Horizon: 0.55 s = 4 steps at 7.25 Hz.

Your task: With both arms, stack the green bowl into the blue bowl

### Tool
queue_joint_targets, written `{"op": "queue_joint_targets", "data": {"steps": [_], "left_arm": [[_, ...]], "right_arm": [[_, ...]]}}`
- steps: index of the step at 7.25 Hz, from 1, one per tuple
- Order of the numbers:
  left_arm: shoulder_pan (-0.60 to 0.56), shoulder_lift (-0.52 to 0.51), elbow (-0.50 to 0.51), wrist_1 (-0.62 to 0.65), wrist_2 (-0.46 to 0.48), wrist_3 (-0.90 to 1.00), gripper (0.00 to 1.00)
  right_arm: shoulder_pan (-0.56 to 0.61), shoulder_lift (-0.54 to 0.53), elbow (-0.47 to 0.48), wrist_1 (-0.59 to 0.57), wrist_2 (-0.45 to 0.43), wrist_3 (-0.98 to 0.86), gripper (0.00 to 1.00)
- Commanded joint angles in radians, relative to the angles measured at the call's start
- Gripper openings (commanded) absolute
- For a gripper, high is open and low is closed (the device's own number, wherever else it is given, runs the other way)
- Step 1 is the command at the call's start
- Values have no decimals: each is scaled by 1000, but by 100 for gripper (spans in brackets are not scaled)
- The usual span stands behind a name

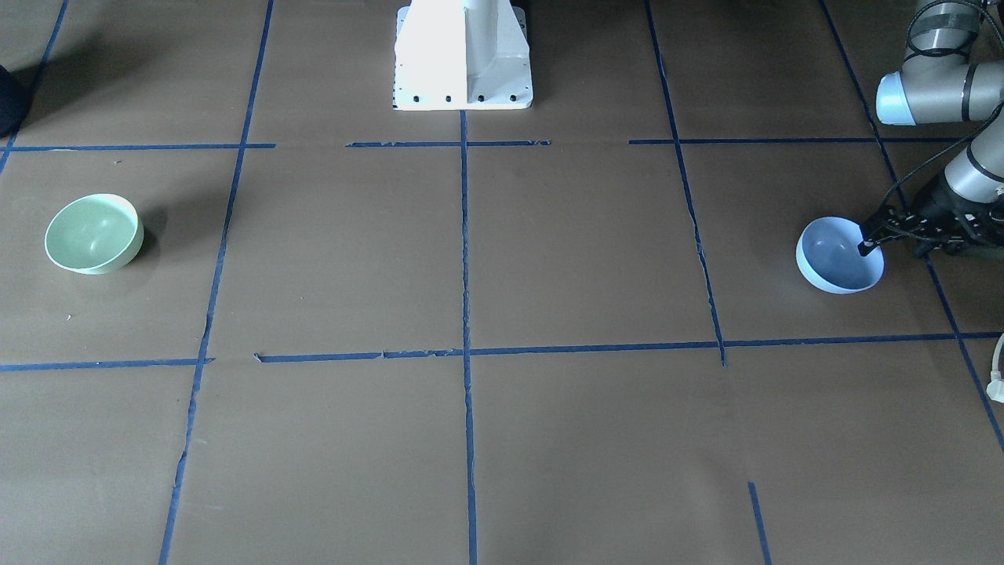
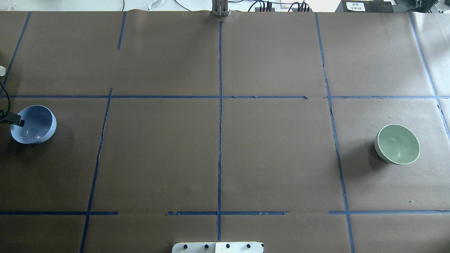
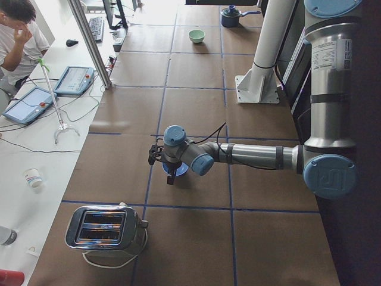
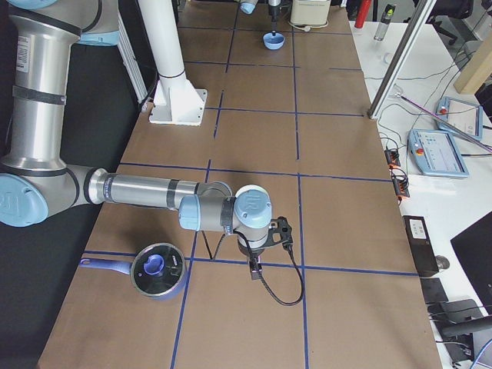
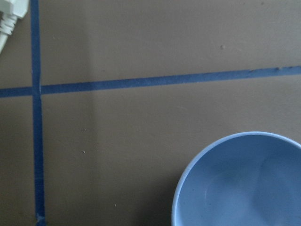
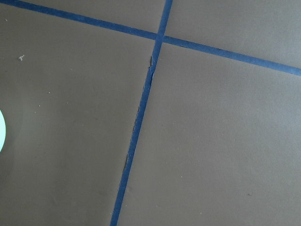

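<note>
The left gripper (image 1: 867,245) reaches in low over the blue bowl (image 1: 835,271). One black finger (image 1: 865,248) hangs inside the rim on the side nearest the arm. The jaws stand wide open and do not pinch the rim. The overhead view cuts this gripper off at its left edge and shows only the fingertip in the bowl. The left wrist camera shows part of the bowl's pale rim and hollow, no fingers, and a white plug (image 5: 10,14) in one corner.

The right gripper (image 4: 254,265) appears only in the view from the robot's right, pointing down over a blue tape line (image 4: 346,270), and it is wide open. Its wrist camera catches just a sliver of the green bowl (image 1: 94,233). That bowl sits upright on the brown-papered table (image 1: 549,259), well apart from the blue one.

The two side views show a lidded saucepan (image 4: 157,270), and only the left-side view shows a toaster (image 3: 104,229). A label on the left arm (image 3: 330,56) is too small to read.
</note>
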Motion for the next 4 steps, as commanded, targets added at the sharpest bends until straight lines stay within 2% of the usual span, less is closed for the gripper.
{"op": "queue_joint_targets", "data": {"steps": [1, 2, 4], "left_arm": [[8, -38, 34, -23, 0, -149, 22], [8, -46, 32, -24, -2, -153, 3], [8, -48, 27, -24, -8, -154, 0]], "right_arm": [[0, 0, 0, 0, -1, 0, 100], [0, 0, 0, 0, -1, 0, 100], [0, 2, 0, 0, -1, 0, 100]]}}
